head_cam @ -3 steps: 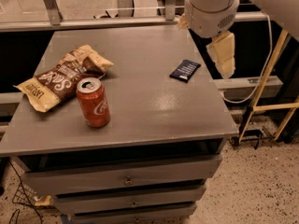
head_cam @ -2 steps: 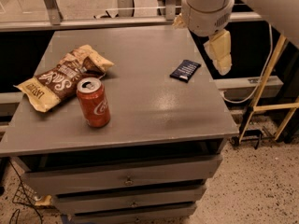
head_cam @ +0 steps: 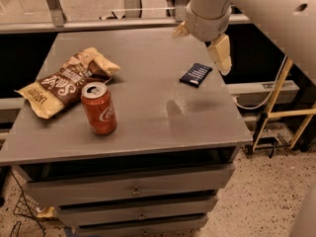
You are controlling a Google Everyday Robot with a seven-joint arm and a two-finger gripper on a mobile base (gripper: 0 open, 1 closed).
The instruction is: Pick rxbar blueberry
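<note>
Navy rxbar blueberry (head_cam: pixel 196 74) lies by spread claw (head_cam: pixel 200 42).

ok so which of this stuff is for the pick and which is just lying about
For the job: rxbar, near the table's right edge; gripper, above it toward the back, holding nothing.
Just lying about: can and chip bag, on the table's left.

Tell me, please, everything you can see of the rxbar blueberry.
The rxbar blueberry is a small, flat, rectangular bar in a dark navy wrapper with pale text lines. It lies flat and angled near the grey table's right edge as seen, touching nothing else. The gripper hovers just above it, open.
</note>
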